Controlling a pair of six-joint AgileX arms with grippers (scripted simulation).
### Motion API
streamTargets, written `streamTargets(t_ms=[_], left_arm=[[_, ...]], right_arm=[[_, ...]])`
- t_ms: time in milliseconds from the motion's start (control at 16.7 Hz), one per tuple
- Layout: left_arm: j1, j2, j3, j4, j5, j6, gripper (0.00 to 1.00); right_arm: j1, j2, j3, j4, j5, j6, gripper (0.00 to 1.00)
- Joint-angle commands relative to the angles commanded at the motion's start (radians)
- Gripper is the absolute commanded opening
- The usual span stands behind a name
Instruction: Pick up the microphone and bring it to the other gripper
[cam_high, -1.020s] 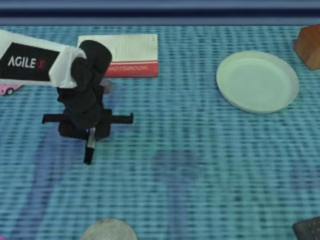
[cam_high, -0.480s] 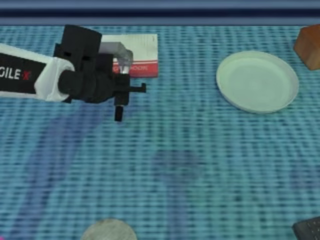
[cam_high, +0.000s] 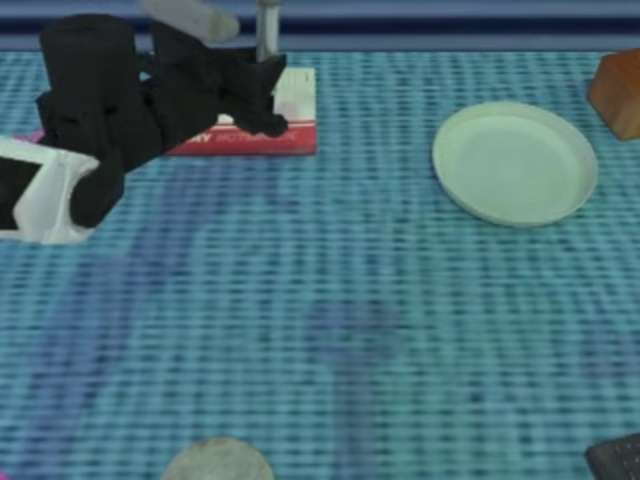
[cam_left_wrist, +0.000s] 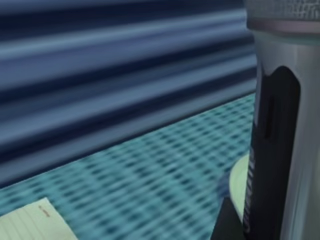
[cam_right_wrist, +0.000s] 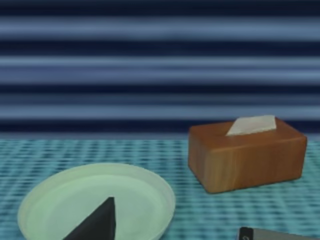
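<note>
One mic (cam_high: 267, 30), held by the left gripper (cam_high: 262, 95) at 11 o'clock of the table, raised over the notebook (cam_high: 290, 125); fingers clamped on the black handle, grey upper part sticking up past the table's far edge. One notebook, one plate (cam_high: 515, 163) at 2 o'clock, one wooden tissue box (cam_high: 618, 92) at the right edge around 2, one grey round thing (cam_high: 217, 460) cut off at 6 o'clock, one dark object (cam_high: 618, 458) at the 5 o'clock corner.

Left wrist view only: mic (cam_left_wrist: 280, 130) up close, mesh head at top, dark panel on the grey body, notebook corner (cam_left_wrist: 35, 222), plate edge (cam_left_wrist: 239, 182).

Right wrist view only: tissue box (cam_right_wrist: 247, 154) with tissue poking out, plate (cam_right_wrist: 95, 202), one black finger (cam_right_wrist: 97, 222) of the right gripper; how far it is open, can't tell. Right arm does not show in the top view.
</note>
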Motion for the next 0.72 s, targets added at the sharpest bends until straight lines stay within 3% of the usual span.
streamTargets(t_ms=[300, 600, 720], left_arm=[[0.010, -0.081, -0.056, 0.156, 0.064, 0.045, 0.00], [0.001, -0.080, -0.052, 0.153, 0.059, 0.045, 0.00], [-0.032, -0.106, -0.063, 0.148, 0.023, 0.042, 0.00]], right_arm=[[0.000, 0.000, 0.000, 0.000, 0.000, 0.000, 1.00], [0.000, 0.000, 0.000, 0.000, 0.000, 0.000, 1.00], [0.000, 0.000, 0.000, 0.000, 0.000, 0.000, 1.00]])
